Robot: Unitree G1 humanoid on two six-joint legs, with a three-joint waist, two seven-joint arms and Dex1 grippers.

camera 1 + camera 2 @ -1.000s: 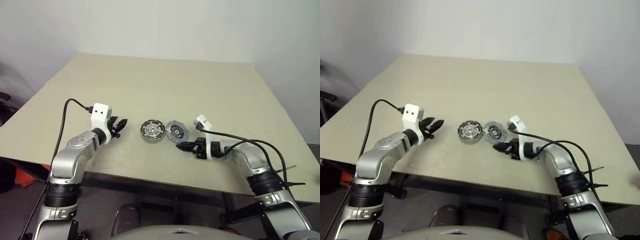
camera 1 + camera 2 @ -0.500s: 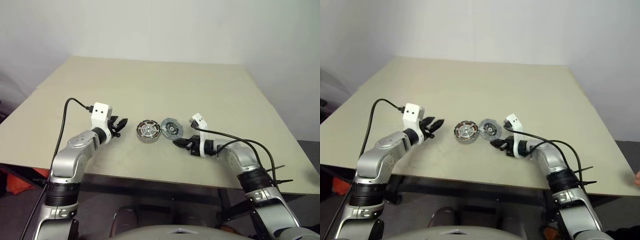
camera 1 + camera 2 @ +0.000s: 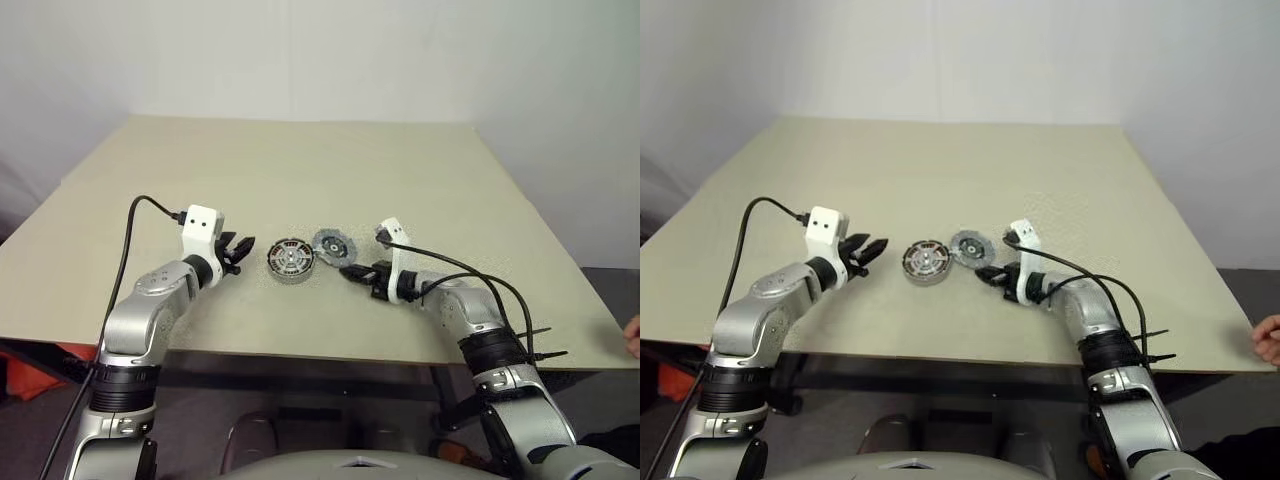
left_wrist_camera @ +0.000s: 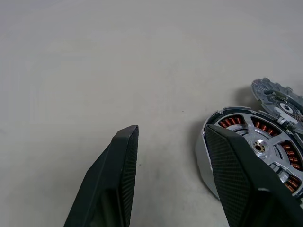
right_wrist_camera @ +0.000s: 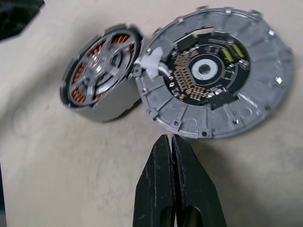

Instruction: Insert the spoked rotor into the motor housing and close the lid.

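— What did you have nearest the camera?

— In the left eye view my right gripper (image 3: 348,272) sat right of centre, its black fingers (image 5: 173,189) pressed flat together with nothing between them. Its tips lay just short of the lid (image 5: 218,75), not touching that I could tell.

— And the left side?

— My left gripper (image 3: 241,247) hovered left of centre, fingers (image 4: 116,179) parted to a middling gap, gripping nothing. It pointed toward the motor housing (image 3: 290,259) with bare table between them.

— Where was the housing?

— At about the middle of the beige table (image 3: 300,170), lying flat. In the right wrist view I saw copper windings showing between the silver spokes of the rotor (image 5: 102,66), which sat inside the housing's rim. The housing appeared at the lower right of the left wrist view, partly behind one finger.

— And the lid?

— A flat silvery disc with a dark circuit board on its upturned face, just beside the housing on its right in the left eye view, edge touching it, a white connector (image 5: 152,63) at the join. A person's hand (image 3: 632,335) showed at the far right edge.
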